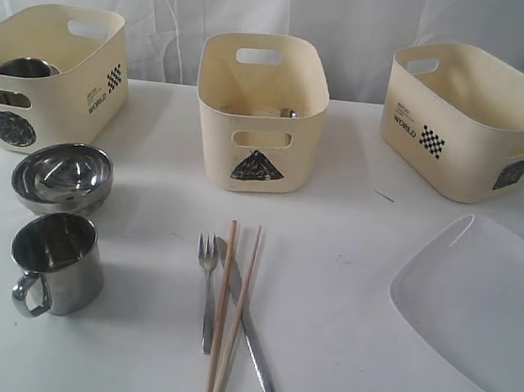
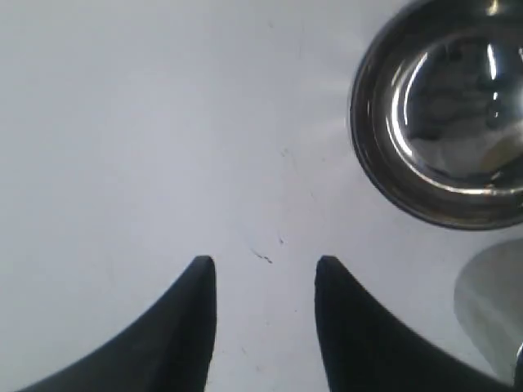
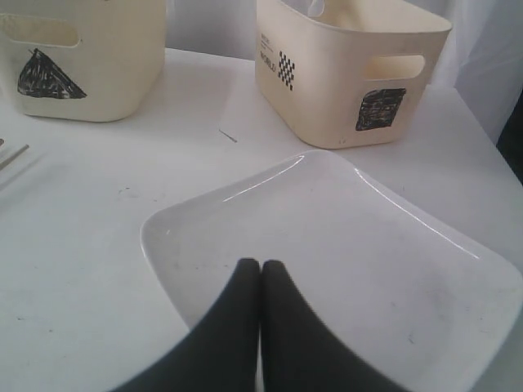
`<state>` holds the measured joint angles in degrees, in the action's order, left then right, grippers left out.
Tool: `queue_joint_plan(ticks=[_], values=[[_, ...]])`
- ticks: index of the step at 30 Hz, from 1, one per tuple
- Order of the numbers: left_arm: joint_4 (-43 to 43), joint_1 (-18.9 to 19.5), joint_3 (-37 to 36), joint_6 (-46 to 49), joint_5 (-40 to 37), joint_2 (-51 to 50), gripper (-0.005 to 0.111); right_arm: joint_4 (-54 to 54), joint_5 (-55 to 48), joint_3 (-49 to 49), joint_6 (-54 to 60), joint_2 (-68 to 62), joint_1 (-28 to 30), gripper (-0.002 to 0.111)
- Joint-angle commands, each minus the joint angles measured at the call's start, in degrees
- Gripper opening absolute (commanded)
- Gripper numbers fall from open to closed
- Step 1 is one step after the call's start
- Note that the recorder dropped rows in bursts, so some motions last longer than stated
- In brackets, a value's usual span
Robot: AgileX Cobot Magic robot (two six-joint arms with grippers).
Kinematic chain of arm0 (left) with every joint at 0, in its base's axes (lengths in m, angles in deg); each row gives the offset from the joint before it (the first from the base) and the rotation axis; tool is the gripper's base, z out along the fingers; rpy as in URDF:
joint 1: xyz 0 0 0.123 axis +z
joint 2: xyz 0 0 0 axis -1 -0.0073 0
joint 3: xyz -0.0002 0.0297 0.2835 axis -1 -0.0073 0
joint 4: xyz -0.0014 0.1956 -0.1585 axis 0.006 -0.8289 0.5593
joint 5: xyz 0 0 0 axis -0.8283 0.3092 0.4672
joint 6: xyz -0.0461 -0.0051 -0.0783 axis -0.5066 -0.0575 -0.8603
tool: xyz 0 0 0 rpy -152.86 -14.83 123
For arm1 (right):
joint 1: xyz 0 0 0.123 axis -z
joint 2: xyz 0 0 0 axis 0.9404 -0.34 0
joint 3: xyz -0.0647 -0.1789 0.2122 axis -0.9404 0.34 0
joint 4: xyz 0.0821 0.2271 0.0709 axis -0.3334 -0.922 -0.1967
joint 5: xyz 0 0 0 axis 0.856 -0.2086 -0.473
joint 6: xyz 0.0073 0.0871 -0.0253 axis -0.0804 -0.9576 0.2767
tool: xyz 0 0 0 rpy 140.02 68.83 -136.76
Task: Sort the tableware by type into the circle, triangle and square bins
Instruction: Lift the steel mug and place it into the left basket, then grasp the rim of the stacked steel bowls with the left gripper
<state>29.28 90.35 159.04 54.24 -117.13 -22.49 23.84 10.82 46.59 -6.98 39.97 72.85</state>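
Right claw above plate, wrist-view only

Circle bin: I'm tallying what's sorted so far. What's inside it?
Inside the circle bin one steel vessel shows, mug or bowl unclear. The bin's front wall hides its lower part and the floor around it.

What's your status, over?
Left gripper open, empty. Right gripper shut, facing white plate. One steel mug in circle bin; steel bowls, second mug, fork, knife, chopsticks on table. No obstruction seen.
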Motion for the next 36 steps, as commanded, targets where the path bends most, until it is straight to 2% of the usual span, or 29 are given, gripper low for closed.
queue_joint_plan(ticks=[1, 6, 13, 25, 30, 32, 36], values=[[5.02, 0.06, -4.99, -0.50, 2.82, -2.10, 0.044, 0.33, 0.31, 0.10, 0.24, 0.37, -0.01, 0.000], [10.95, 0.06, -7.61, -0.50, 8.94, -3.95, 0.044, 0.33, 0.31, 0.10, 0.24, 0.37, -0.01, 0.000], [11.26, 0.06, -8.59, -0.50, 16.25, -6.27, 0.044, 0.33, 0.31, 0.10, 0.24, 0.37, -0.01, 0.000], [18.11, 0.06, -8.59, -0.50, 20.80, -12.20, 0.044, 0.33, 0.31, 0.10, 0.24, 0.37, -0.01, 0.000], [18.26, 0.06, -8.59, -0.50, 22.59, -14.54, 0.044, 0.33, 0.31, 0.10, 0.24, 0.37, -0.01, 0.000], [18.36, 0.06, -8.59, -0.50, 22.67, -14.55, 0.038, 0.33, 0.31, 0.10, 0.24, 0.37, -0.01, 0.000], [18.36, 0.06, -8.59, -0.50, 22.67, -13.87, 0.006, 0.33, 0.31, 0.10, 0.24, 0.37, -0.01, 0.000]])
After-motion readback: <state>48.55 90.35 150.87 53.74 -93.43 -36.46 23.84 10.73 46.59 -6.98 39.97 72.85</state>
